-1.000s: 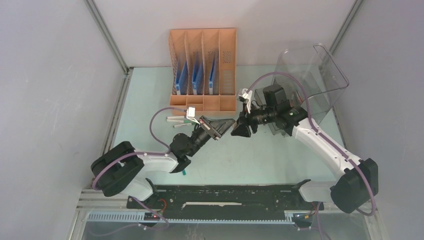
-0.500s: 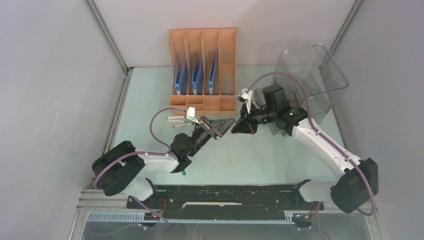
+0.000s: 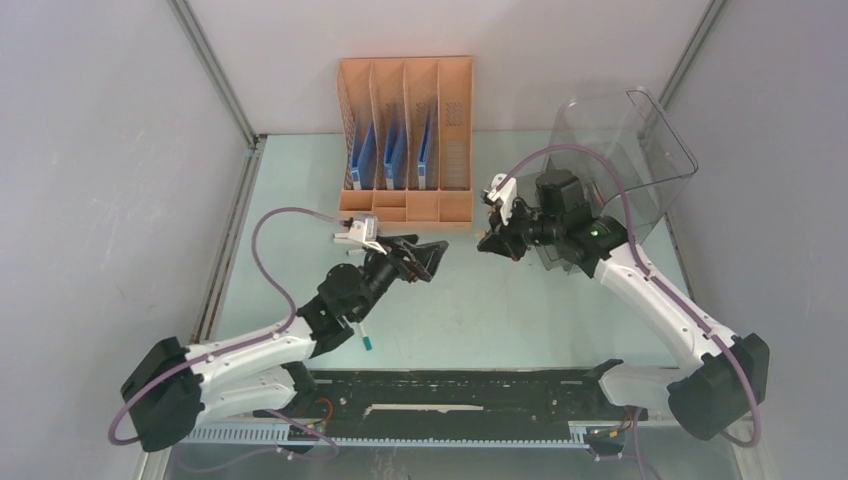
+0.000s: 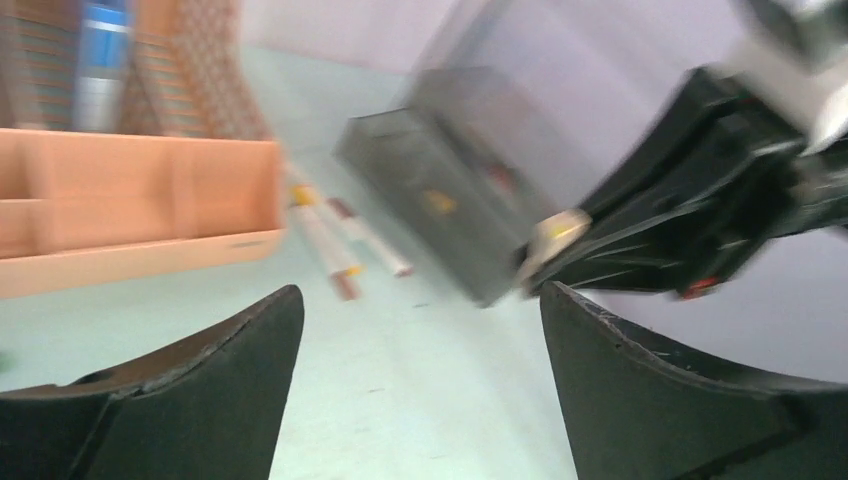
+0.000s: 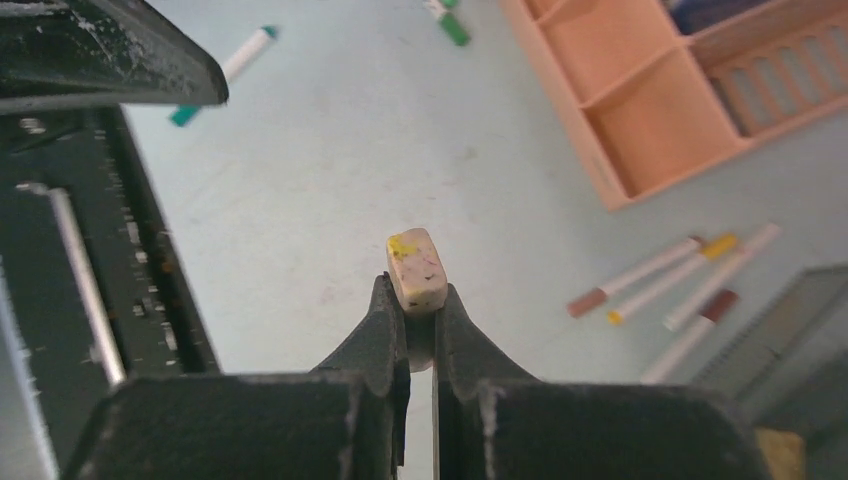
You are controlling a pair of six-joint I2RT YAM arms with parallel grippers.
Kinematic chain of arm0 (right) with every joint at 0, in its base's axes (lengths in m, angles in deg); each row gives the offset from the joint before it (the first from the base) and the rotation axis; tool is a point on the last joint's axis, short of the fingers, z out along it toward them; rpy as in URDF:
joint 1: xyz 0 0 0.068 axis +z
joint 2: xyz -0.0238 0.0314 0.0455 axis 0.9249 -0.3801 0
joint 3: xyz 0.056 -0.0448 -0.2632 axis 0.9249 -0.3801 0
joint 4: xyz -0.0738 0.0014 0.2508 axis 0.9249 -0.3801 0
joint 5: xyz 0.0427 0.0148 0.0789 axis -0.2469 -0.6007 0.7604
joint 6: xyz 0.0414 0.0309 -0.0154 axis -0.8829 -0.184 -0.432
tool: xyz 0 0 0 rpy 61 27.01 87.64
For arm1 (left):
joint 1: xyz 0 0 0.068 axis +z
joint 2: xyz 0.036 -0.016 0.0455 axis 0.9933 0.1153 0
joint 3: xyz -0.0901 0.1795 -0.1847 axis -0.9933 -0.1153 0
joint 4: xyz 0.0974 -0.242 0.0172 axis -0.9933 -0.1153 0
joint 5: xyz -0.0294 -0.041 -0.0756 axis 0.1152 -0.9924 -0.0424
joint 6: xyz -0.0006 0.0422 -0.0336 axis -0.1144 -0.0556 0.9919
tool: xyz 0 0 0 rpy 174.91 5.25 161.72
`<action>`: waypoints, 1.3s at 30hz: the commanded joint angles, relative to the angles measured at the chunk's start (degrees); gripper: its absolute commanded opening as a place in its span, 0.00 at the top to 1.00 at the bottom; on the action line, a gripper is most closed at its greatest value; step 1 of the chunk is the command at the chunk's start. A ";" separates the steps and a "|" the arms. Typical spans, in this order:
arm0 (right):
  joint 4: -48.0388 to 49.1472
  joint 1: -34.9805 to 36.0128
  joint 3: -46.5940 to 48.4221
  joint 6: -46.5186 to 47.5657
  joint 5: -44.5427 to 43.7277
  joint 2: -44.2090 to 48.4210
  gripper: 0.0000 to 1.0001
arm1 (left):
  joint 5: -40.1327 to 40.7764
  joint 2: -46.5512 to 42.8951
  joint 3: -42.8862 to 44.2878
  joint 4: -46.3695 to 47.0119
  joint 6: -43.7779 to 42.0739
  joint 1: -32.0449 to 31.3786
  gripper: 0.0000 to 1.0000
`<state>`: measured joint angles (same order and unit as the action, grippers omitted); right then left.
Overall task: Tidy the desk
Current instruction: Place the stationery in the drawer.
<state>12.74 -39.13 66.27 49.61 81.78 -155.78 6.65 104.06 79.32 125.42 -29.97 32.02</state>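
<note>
Now the left fingers [image 4: 210, 390] have let go and stand wide open, empty; the right fingers [image 5: 385, 330] pinch the eraser [image 5: 417, 270] above the worktop [image 3: 480, 310], so the handover seems done.

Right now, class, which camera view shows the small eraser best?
The right wrist view: the eraser sits sharp and centred, pinched in the right gripper, yellow smudge visible. The left wrist view shows it small and blurred at that gripper's tip; the top external view gives only a pale speck.
</note>
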 commanded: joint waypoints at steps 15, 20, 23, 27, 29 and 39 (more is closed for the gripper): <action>3.48 -7.71 0.12 7.15 -30.96 -0.01 0.90 | 36.54 0.94 -0.10 -23.00 -22.50 1.16 0.00; 4.63 -8.56 0.12 7.06 -37.34 -4.38 0.82 | 36.60 1.15 -0.34 -22.52 -22.41 1.06 0.00; 5.44 -8.82 0.21 6.56 -40.39 -6.43 0.81 | 36.65 0.74 -0.88 -22.07 -22.32 1.07 0.00; 6.30 -9.35 0.17 6.32 -43.40 -8.75 0.79 | 36.62 0.57 -1.11 -21.83 -22.30 1.08 0.00; 6.17 -9.73 0.17 6.39 -43.83 -9.76 0.74 | 36.64 0.89 -0.99 -21.93 -22.37 1.07 0.00; 5.73 -10.31 0.16 6.98 -44.30 -11.79 0.51 | 37.47 1.83 -0.32 -22.13 -22.63 0.46 0.00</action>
<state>16.67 -48.92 66.21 56.43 38.62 -167.39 41.46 105.55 78.21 101.53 -51.56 32.92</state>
